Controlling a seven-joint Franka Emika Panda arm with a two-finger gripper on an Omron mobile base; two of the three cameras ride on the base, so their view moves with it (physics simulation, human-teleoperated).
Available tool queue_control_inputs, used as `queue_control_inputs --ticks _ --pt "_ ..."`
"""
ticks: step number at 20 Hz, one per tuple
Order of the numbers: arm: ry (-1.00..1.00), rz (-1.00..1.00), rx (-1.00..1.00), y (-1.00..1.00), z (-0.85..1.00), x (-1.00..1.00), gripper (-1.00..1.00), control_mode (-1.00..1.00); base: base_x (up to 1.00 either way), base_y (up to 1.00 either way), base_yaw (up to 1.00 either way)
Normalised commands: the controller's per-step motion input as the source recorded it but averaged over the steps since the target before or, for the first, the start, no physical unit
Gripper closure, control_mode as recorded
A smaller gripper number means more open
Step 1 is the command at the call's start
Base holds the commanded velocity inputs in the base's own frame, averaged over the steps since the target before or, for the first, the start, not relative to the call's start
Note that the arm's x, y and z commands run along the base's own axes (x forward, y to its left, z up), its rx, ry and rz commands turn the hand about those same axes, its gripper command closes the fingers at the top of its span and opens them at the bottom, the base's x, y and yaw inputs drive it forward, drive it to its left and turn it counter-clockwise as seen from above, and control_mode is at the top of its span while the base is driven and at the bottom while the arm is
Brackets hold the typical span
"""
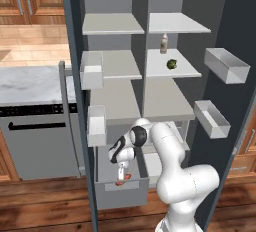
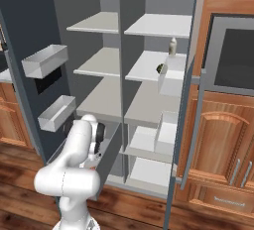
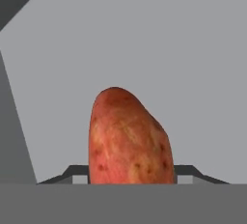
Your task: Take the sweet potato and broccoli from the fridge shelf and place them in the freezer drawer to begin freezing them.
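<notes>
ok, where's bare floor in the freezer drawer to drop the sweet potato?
Hand view: bare grey drawer floor on every side of the sweet potato held in the gripper, bordered by a wall at left. Left base view: the freezer drawer looks tight only at the front panel. The broccoli sits on its shelf beside the bottle.

fridge shelf (image 1: 187, 71) bearing broccoli (image 1: 172, 64), bottle (image 1: 163, 43) seemingly behind it

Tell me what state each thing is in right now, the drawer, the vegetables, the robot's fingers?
Freezer drawer: pulled out, open.
Sweet potato: held between the fingers, down inside the drawer, not yet let go.
Broccoli: resting loose on the fridge shelf, untouched.
Bottle: upright at the back of that shelf.
Fridge doors: swung open.
Gripper: fingers closed on the sweet potato.
</notes>
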Motion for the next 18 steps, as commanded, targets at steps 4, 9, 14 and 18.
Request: queue_control_inputs --ticks 4,9,14,18 --pt "-0.04 0.05 0.00 0.05 -0.21 -0.14 -1.00 -1.00 0.00 0.00 0.00" --pt "-0.06 0.01 0.00 0.00 0.00 0.00 -1.00 -1.00 0.00 0.00 0.00" --pt "-0.16 0.02 0.00 0.00 0.00 -0.06 -1.00 -1.00 0.00 0.00 0.00" --pt "-0.16 0.00 0.00 0.00 0.04 -0.17 -1.00 -1.00 0.00 0.00 0.00"
